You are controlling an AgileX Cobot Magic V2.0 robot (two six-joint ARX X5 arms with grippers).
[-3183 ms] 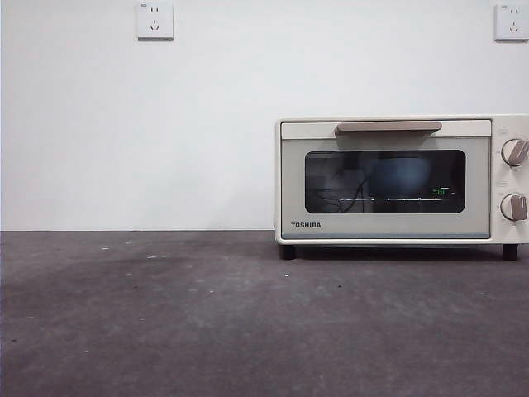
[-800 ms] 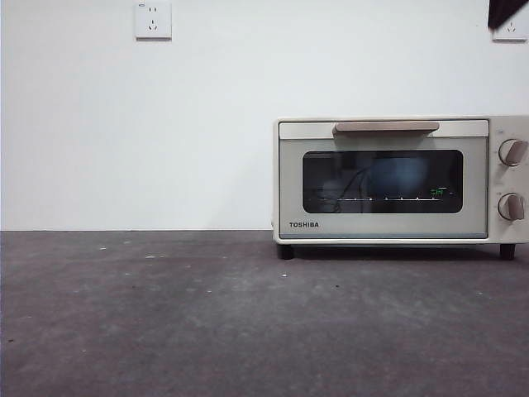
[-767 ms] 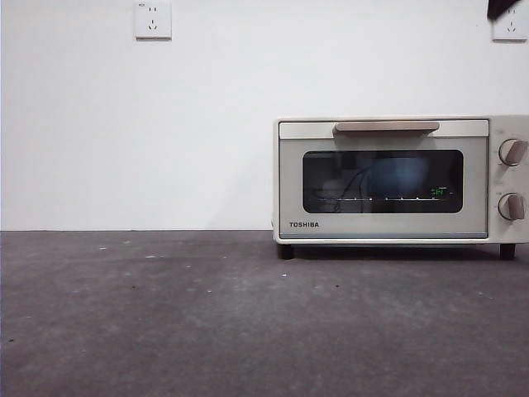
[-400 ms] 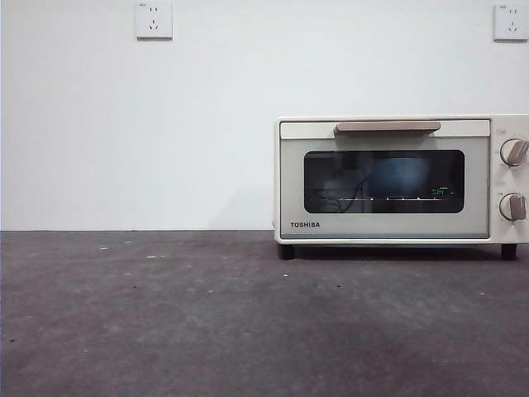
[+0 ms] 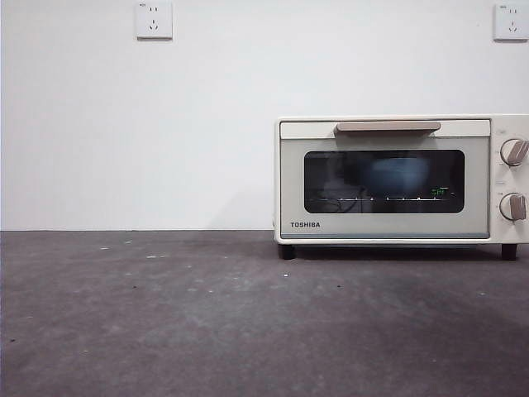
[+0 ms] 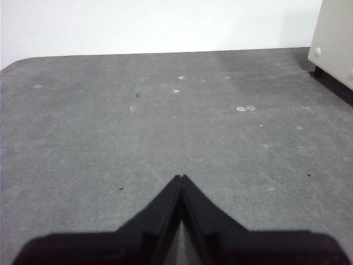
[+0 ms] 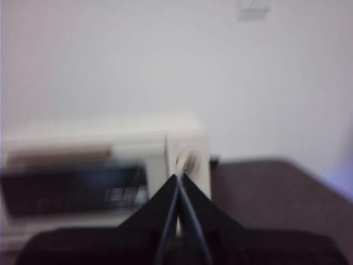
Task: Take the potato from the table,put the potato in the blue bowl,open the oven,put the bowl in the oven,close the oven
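We start at the left gripper [image 6: 180, 178]: its two black jaws meet tip to tip, pressed together with nothing between them. It hangs over the table [image 6: 138, 138], over a bare stretch of the dark grey, pale-specked surface, well to the side of the oven [image 6: 335, 38], of which only a cream corner and one dark foot show at the edge of the left wrist view.

The right gripper [image 7: 180, 178] is likewise closed, its jaw tips touching and holding nothing. Its wrist view is blurred, but we can make out that it sits in front of the oven [image 7: 110, 171], raised above the table and facing the knob side of the oven's front; the tan handle and dark window are only smears there. Neither arm shows in the front view.

Moving out to the oven [image 5: 401, 180] itself, we see it standing on the table [image 5: 207, 322] against the white wall [image 5: 165, 124], its door shut and the tan bar handle [image 5: 388, 127] lying across the top of the door. Two knobs [image 5: 514, 152] sit one above the other beside the door. Through the dark glass window [image 5: 384, 181] we make out the blue bowl [image 5: 399, 174] resting inside the oven on the wire rack [image 5: 388, 198]. We cannot see the potato; from this level the bowl's contents cannot be told.

Above the oven, two wall sockets [image 5: 154, 20] are mounted high on the wall, one of them well off to the side.
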